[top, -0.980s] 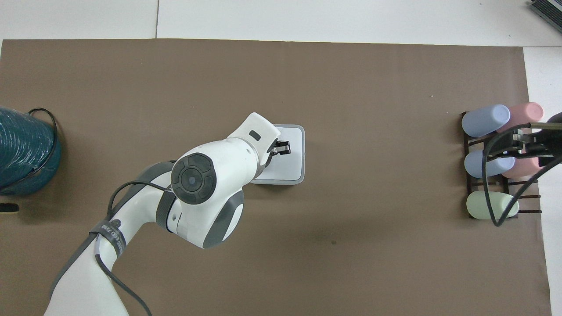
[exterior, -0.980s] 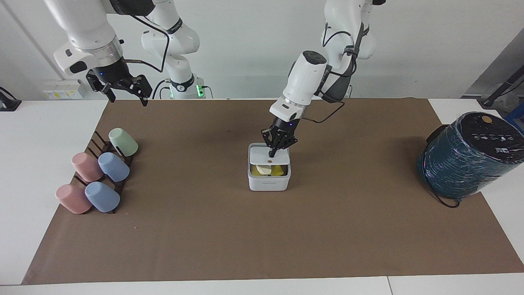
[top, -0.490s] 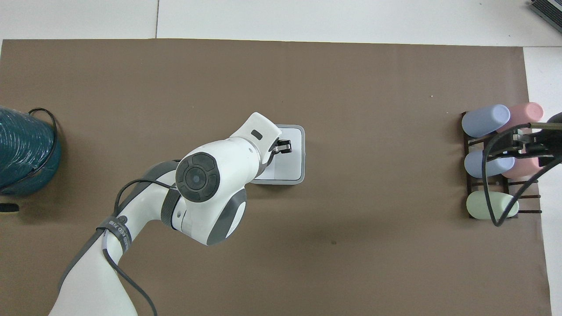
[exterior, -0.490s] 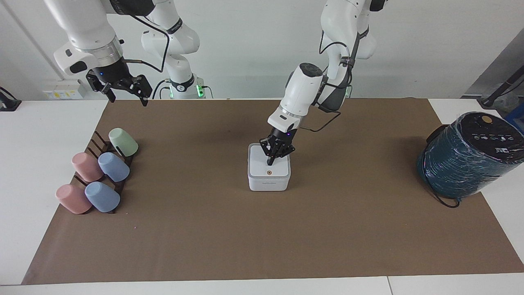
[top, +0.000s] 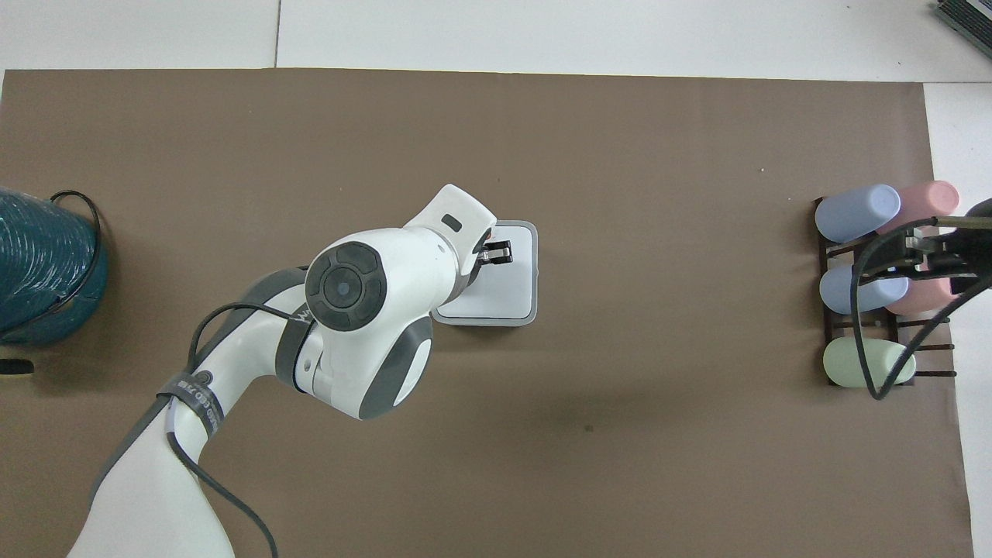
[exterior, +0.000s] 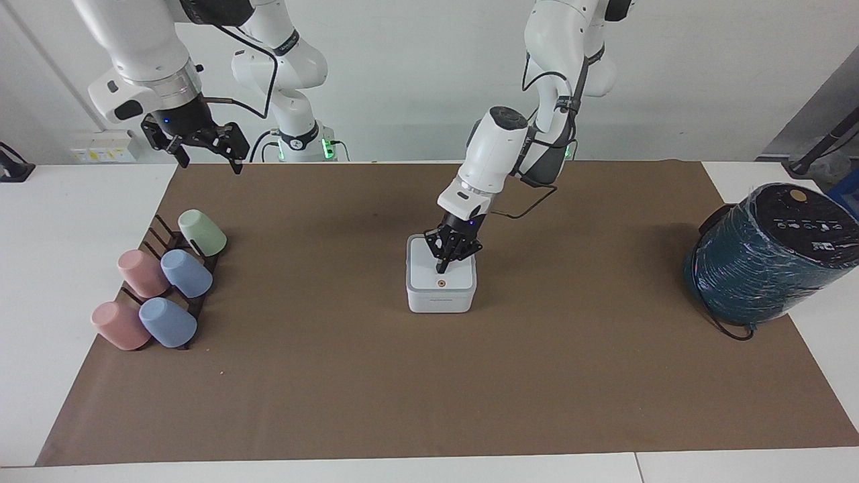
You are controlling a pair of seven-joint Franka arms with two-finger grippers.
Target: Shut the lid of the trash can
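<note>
The small white square trash can (exterior: 441,298) stands in the middle of the brown mat; it also shows in the overhead view (top: 530,288). Its white lid (exterior: 428,268) lies flat and shut on top, with the orange-brown dot facing up; the lid also shows in the overhead view (top: 511,283). My left gripper (exterior: 440,267) is shut, its tip on the lid's top; it also shows in the overhead view (top: 498,252). My right gripper (exterior: 205,164) is open and waits high over the mat's edge near the cup rack.
A dark rack (exterior: 156,236) with several pastel cups lies toward the right arm's end. A large dark teal wrapped cylinder (exterior: 765,255) stands at the left arm's end, with a black cable at its base.
The lid went from partly raised, with yellow contents showing, to flat and shut. My left gripper pressed down with it, then shifted slightly.
</note>
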